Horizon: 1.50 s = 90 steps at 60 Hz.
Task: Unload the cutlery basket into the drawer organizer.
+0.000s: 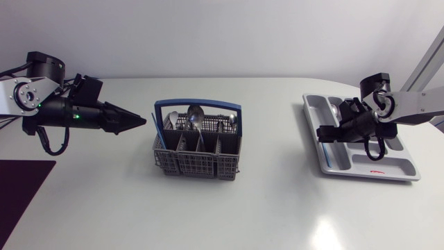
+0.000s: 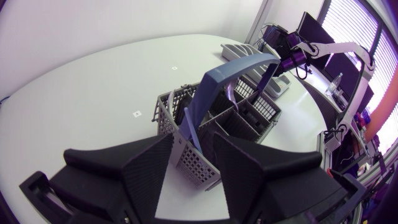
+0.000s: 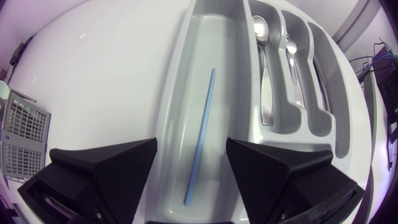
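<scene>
Partway through, judging by how the cutlery is split. Near the table's left edge: left jaws narrow, holding nothing, aimed at the cutlery basket and still moving just short of its side. At the table's middle, in that basket: several spoons and a blue stick yet to be moved, perhaps more hidden behind the dividers. Toward the right edge, in the drawer organizer: a second blue stick in the long compartment, a sorted spoon and a fork in the slots beside it. Above that long compartment: right jaws wide, empty.
</scene>
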Available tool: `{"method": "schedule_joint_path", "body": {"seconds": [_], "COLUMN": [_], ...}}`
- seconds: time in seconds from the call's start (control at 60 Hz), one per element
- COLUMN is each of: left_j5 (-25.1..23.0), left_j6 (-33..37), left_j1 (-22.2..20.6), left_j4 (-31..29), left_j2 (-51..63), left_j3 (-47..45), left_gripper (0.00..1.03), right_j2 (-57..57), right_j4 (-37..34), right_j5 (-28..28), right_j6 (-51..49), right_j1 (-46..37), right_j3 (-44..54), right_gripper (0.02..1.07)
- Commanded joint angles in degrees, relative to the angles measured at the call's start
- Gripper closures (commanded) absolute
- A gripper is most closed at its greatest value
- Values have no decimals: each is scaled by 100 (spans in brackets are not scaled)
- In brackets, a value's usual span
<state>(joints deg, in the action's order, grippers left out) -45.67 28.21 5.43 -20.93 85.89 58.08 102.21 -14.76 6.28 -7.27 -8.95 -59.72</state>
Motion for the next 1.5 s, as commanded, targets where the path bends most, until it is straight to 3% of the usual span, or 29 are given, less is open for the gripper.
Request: {"method": "schedule_joint_path", "body": {"seconds": [0.0,0.117,0.35,0.6,1.183,1.35,1.483], "left_j5": [-82,49,296,542,937,999,999], "left_j6": [-377,-790,-1010,-1326,-1406,-1502,-1520], "left_j1": [-51,-104,-306,-438,-745,-754,-745], "left_j4": [194,546,704,1021,1108,1328,1451], "left_j2": [121,192,297,341,438,367,33], "left_j3": [-104,-78,-69,-78,-148,-289,-535], "left_gripper": [56,61,62,70,84,100,100], "right_j2": [-193,-342,-589,-852,-1010,-1010,-1037], "right_j4": [26,26,-9,-35,-53,-53,-44], "right_j5": [-40,-83,-180,-198,-198,-224,-250], "right_j6": [120,173,243,261,243,243,226], "right_j1": [113,253,447,561,614,631,631], "right_j3": [216,303,374,488,567,585,629], "right_gripper": [11,10,10,10,10,10,10]}}
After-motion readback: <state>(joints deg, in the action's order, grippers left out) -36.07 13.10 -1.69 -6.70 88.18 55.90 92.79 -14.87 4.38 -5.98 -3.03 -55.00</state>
